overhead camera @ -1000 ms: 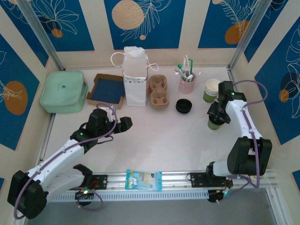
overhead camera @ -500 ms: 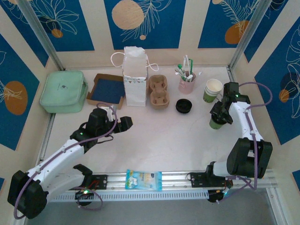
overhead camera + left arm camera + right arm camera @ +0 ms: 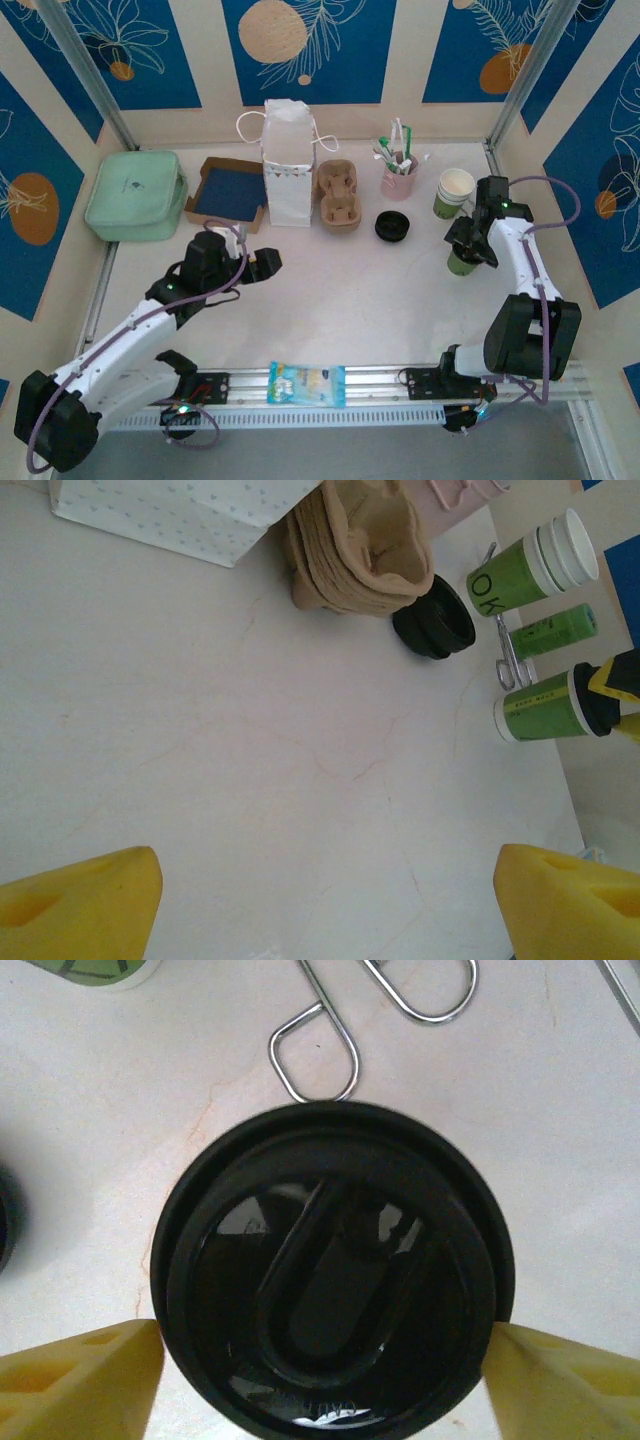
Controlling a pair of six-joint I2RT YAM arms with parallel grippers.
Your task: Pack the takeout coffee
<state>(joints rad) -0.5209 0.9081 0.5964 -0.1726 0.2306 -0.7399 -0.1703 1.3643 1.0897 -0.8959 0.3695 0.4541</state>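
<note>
The takeout coffee, a small paper cup with a cream upper part, a green lower part and a round black plastic lid (image 3: 458,262), stands upright on the pale marbled bench (image 3: 340,300). It is well to the right of the white paper carrier bag (image 3: 288,165) and nearer the arms than the bag is.

The right jaws hang directly over the cup, spread wide. In the right wrist view the lid (image 3: 335,1270) sits centred between the 2 yellow fingertips (image 3: 80,1380), each right at its rim. I cannot tell whether they press on it or merely flank it. The left jaws are wide open and hold nothing, well above bare bench in front of the bag and slightly to its left.

The step in hand looks like letting go of the cup, which stays where it is. To carry it to the bag afterwards, the pads should meet the paper wall below the lid, not the lid's edge, which could pop off under a squeeze. Close gently, because paper buckles. Lift straight up and keep the cup upright. Bent wire loops (image 3: 315,1055) lie on the bench near the cup, and a stack of open green-and-cream paper cups (image 3: 452,192) stands right of the bag, about level with it. The brown pulp cup carrier (image 3: 339,195) sits just right of the bag, so carry the cup over it.
</note>
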